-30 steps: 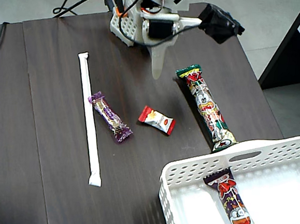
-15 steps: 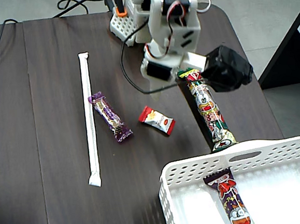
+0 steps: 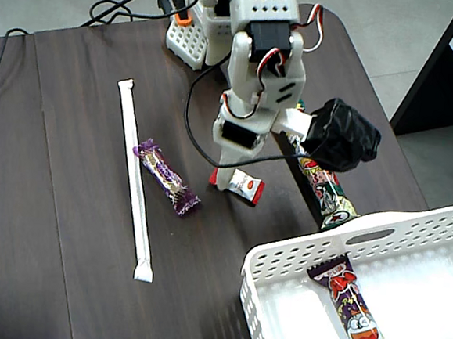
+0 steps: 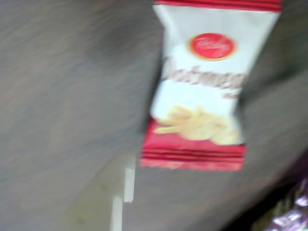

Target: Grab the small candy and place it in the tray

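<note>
Looking from the fixed view: hand (image 3: 227, 179) hung over the candy's (image 3: 245, 186) left end on the tabletop (image 3: 67, 204); candy's length ran toward the tray (image 3: 282, 256).
Wrist view: candy (image 4: 202, 91) lay just ahead of one finger (image 4: 113, 197); whether the hand was open couldn't be told.

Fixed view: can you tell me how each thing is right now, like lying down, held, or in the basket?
small candy: flat on table, not held.
claw: low at candy's left end, empty; open or shut unclear.
tray: on table, holds one snack stick.
second snack stick: on table, outside tray.
purple bar: on table.
white straw: flat on table.
</note>
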